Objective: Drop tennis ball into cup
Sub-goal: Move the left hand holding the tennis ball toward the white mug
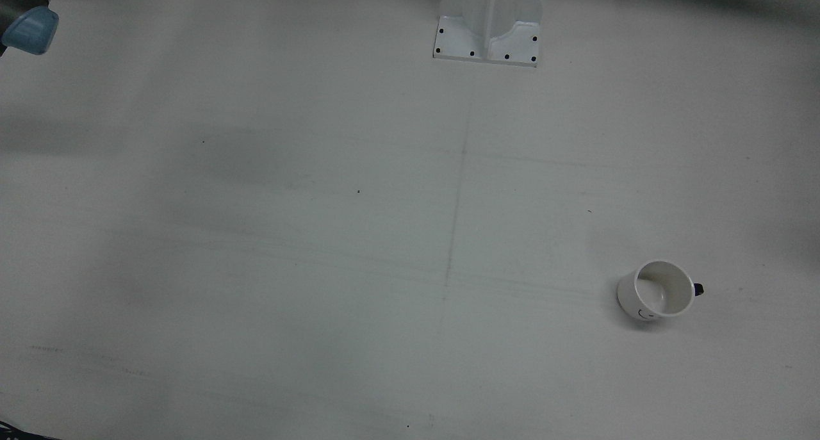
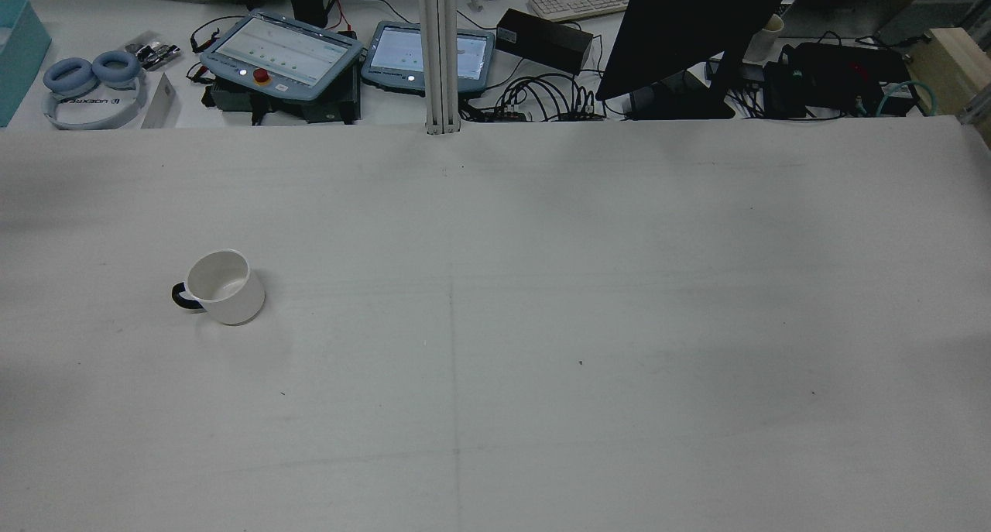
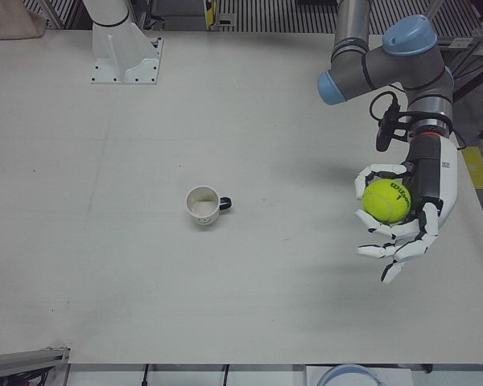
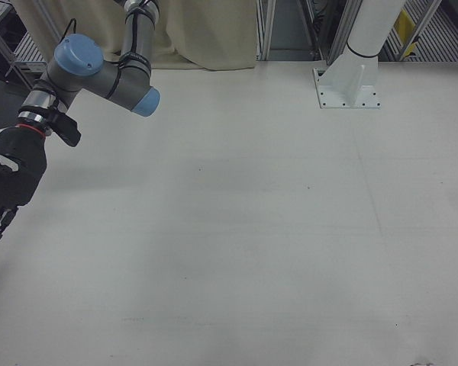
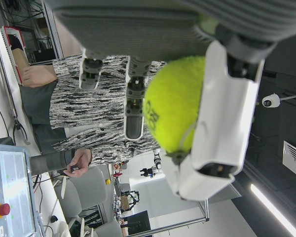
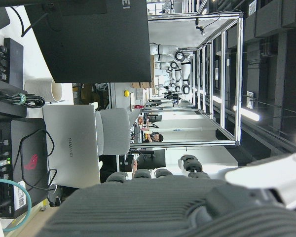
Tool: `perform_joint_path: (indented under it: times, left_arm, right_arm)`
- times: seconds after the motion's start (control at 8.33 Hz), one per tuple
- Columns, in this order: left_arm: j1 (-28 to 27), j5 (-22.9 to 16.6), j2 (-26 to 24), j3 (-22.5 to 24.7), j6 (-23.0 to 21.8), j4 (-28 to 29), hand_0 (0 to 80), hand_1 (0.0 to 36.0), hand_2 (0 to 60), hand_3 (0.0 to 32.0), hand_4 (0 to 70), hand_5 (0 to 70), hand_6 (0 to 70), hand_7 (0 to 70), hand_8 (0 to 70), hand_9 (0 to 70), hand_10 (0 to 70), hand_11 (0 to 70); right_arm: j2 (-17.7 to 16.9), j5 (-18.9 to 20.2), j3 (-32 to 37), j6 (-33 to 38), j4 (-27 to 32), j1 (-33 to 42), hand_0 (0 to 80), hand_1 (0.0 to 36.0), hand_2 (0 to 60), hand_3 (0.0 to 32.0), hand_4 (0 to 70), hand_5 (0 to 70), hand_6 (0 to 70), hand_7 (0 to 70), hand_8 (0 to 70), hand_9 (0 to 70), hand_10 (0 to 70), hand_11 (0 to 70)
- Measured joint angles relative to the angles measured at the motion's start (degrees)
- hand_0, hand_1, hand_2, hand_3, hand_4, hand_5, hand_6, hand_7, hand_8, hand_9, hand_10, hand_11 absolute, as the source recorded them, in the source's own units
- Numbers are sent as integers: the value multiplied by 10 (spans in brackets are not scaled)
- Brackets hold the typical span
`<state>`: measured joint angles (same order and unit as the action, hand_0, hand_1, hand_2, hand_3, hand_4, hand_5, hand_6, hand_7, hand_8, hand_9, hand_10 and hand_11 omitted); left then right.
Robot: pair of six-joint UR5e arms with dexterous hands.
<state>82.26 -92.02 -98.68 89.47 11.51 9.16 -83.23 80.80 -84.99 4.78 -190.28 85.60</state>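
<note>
Here the left robot hand [image 3: 402,213] curls around the tennis ball [image 3: 385,201] near the surface's [image 3: 105,265] edge, well apart from the upright cup [image 3: 203,205]; the right robot hand is open and empty.

the table [image 1: 320,235] is being viewed almost straight down by the front camera, a pedestal [image 1: 488,24] at 12 o'clock. the rear camera is looking forward and down from behind. the cup [image 1: 656,291] is being shared by these two and the left-front view, at 4 o'clock, 9 o'clock and centre. the left-front and right-front cameras are facing the robot obliquely. the hand cameras are being held close, pictures lying sideways, looking out into the room.
</note>
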Motion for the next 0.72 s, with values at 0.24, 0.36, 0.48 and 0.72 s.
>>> perform_joint_path:
  times: [0.24, 0.36, 0.48, 0.72]
  left_arm:
    - [0, 0, 1, 4, 0, 1, 800, 360, 600, 202, 36, 300, 698, 536, 345, 296, 69, 145]
    - [-2, 0, 2, 15, 0, 0, 800, 360, 600, 196, 50, 291, 675, 563, 345, 308, 70, 145]
    - [-14, -1, 2, 32, 1, -3, 800, 360, 600, 200, 40, 305, 700, 544, 354, 303, 68, 143]
    - [-84, 0, 3, 74, 0, -15, 800, 360, 600, 218, 15, 295, 697, 532, 349, 301, 69, 143]
  right_arm:
    - [0, 0, 0, 0, 0, 0, 0, 0, 0, 0, 0, 0, 0, 0, 0, 0, 0, 0]
    - [0, 0, 0, 1, 0, 0, 0, 0, 0, 0, 0, 0, 0, 0, 0, 0, 0, 0]
    - [0, 0, 0, 1, 0, 0, 0, 0, 0, 0, 0, 0, 0, 0, 0, 0, 0, 0]
    - [0, 0, 2, 1, 0, 0, 0, 0, 0, 0, 0, 0, 0, 0, 0, 0, 0, 0]
